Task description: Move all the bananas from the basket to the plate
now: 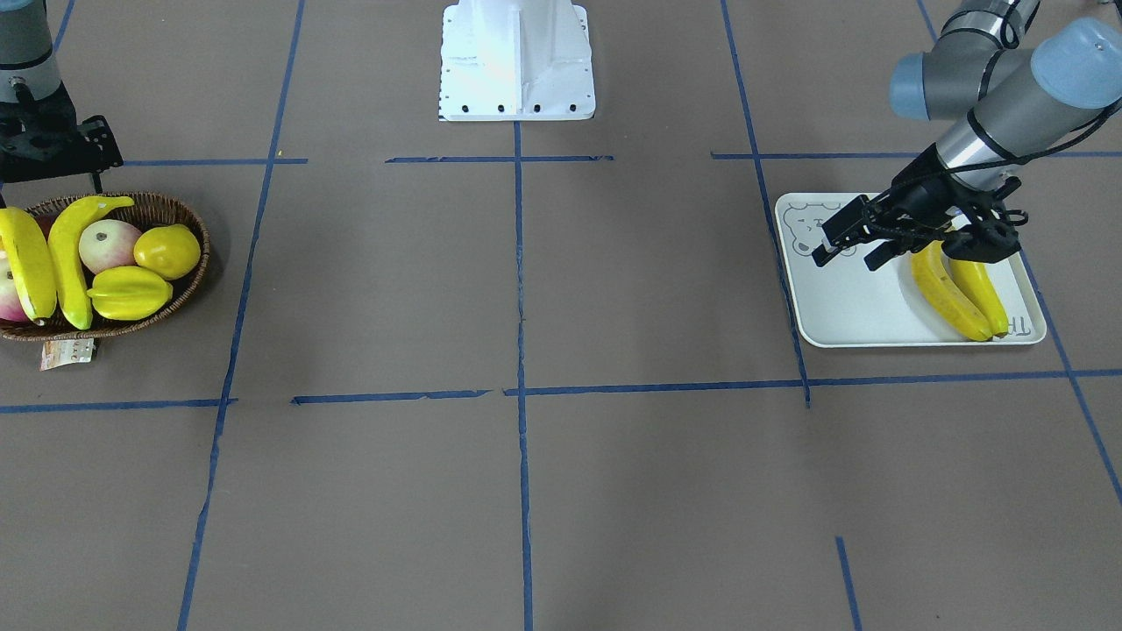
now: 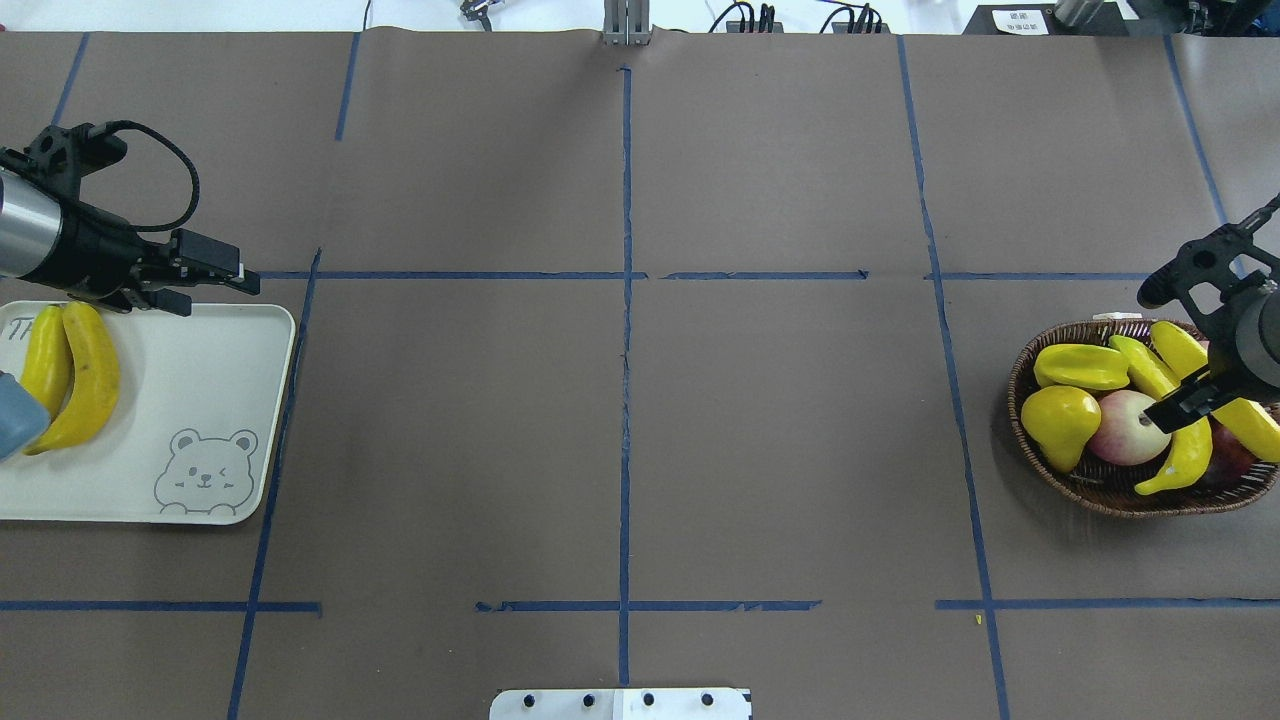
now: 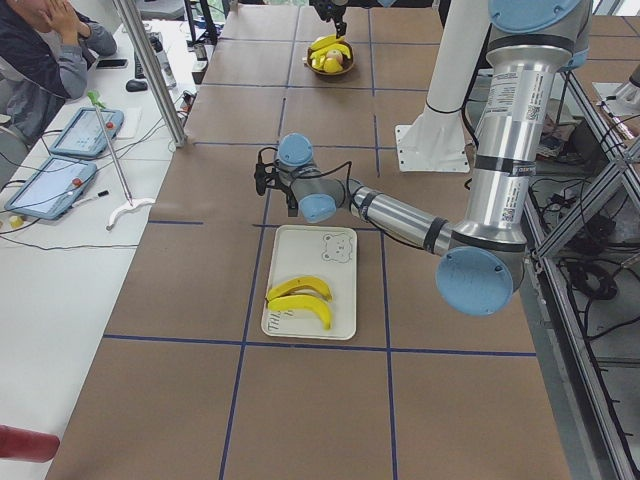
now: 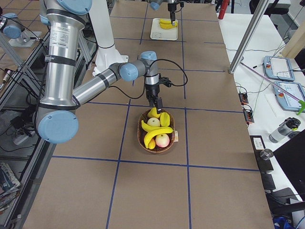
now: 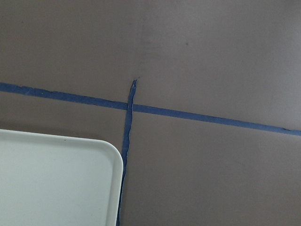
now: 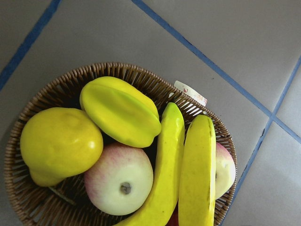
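Status: half done. Two bananas (image 1: 951, 294) lie side by side, touching, at the lettered end of the plate (image 2: 200, 360). The other two bananas (image 6: 167, 174) lie in the basket (image 6: 117, 68), one pressed along the other (image 6: 197, 174), resting on two apples (image 6: 120, 181). A starfruit (image 6: 120, 110) and a lemon-like fruit (image 6: 59, 141) share the basket.

Left jaws: spread wide, holding nothing, above the plate's rim on the side away from the robot, just beside the two bananas there. The left wrist view shows only a plate corner and bare bench (image 2: 620, 450).

Right jaws: above the basket, over the banana pair. Nothing is lifted; both bananas sit among the other fruit. One finger shows dark across a banana in the overhead view, and the jaws stand wide apart.

Step in hand, as I read it: picking the third banana, with the right arm (image 4: 95, 86) positioned for it.

Next move calls for:
- jaws set across one banana's width, near its middle;
- separating it from its touching neighbour, since there is little gap for a finger;
- a lift clear of the wicker rim;
- a route to the plate at the bench's far end, well apart from the basket, possibly by hand-over to the left arm (image 1: 990, 123).
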Robot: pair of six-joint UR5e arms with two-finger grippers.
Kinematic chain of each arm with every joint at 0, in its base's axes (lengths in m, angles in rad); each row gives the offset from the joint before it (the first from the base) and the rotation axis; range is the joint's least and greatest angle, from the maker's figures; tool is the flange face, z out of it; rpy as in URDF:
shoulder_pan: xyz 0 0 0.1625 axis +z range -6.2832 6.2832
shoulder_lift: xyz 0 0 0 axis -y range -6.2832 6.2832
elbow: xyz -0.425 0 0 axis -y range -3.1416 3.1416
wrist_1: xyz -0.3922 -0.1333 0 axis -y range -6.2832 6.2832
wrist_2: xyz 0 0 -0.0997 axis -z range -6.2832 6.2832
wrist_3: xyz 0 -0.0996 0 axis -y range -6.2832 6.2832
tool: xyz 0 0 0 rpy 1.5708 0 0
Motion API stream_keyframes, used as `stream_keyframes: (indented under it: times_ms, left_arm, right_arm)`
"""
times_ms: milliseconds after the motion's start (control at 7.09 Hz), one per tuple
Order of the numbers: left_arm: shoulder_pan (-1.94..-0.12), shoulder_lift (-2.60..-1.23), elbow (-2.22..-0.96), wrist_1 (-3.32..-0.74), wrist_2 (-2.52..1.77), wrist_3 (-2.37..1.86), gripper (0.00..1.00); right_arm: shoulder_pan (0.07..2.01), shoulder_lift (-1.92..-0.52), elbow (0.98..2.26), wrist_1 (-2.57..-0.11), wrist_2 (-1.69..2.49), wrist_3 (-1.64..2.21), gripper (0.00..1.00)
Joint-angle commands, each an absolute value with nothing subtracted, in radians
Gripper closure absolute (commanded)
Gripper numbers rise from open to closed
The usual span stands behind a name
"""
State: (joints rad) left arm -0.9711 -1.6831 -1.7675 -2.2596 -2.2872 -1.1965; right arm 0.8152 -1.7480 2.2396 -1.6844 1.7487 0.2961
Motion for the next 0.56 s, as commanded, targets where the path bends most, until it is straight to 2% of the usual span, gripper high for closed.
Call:
stream_keyframes:
  times_ms: [0,423]
  left_arm:
    - [-0.969,-1.683,-1.767,-2.260,-2.287,-1.198,0.00]
    - [-0.965,-1.683,-1.767,-2.260,-2.287,-1.198,0.00]
  right_arm:
    - [0.872,-1.863,2.151,-1.417,1.822,0.240,0.01]
    - [0.874,-1.910,2.056,-1.293,1.819,0.227,0.01]
